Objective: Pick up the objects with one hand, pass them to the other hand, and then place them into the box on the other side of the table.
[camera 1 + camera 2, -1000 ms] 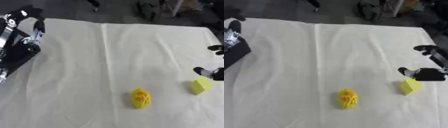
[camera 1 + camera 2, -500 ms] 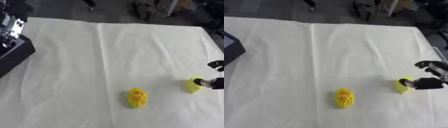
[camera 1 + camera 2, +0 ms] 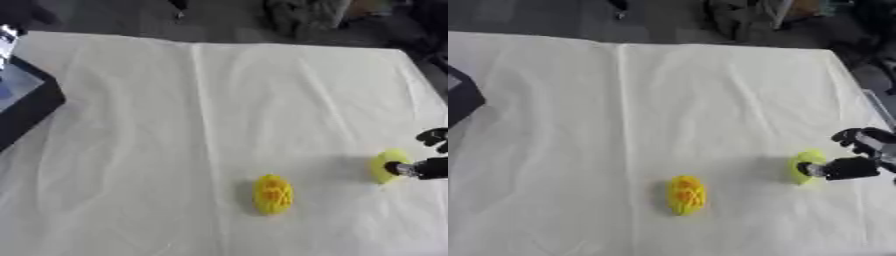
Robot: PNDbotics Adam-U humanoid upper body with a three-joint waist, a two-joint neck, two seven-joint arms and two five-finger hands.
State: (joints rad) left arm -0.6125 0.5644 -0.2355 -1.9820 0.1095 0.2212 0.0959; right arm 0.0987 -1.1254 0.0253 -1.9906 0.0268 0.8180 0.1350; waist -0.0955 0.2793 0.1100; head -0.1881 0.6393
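Note:
A yellow-green block (image 3: 803, 164) stands tipped on edge near the table's right side. My right hand (image 3: 857, 165) reaches in from the right edge. One fingertip (image 3: 813, 170) is in front of the block's middle, and another finger (image 3: 852, 135) arches above it, apart from the block. A yellow-orange knobbly oval object (image 3: 272, 194) lies alone on the cloth, left of the block. The dark box (image 3: 24, 106) sits at the table's left edge. Only a silver and black sliver of my left hand (image 3: 7, 39) shows at the upper left edge, above the box.
A white cloth (image 3: 219, 110) covers the whole table, with creases running front to back. Beyond the far edge lie a dark floor and some clutter (image 3: 302, 15). The table's right edge (image 3: 866, 95) runs close behind my right hand.
My left arm has drawn back off the left edge, uncovering the box. My right hand has come down beside the block, which has shifted slightly left and now stands tipped up.

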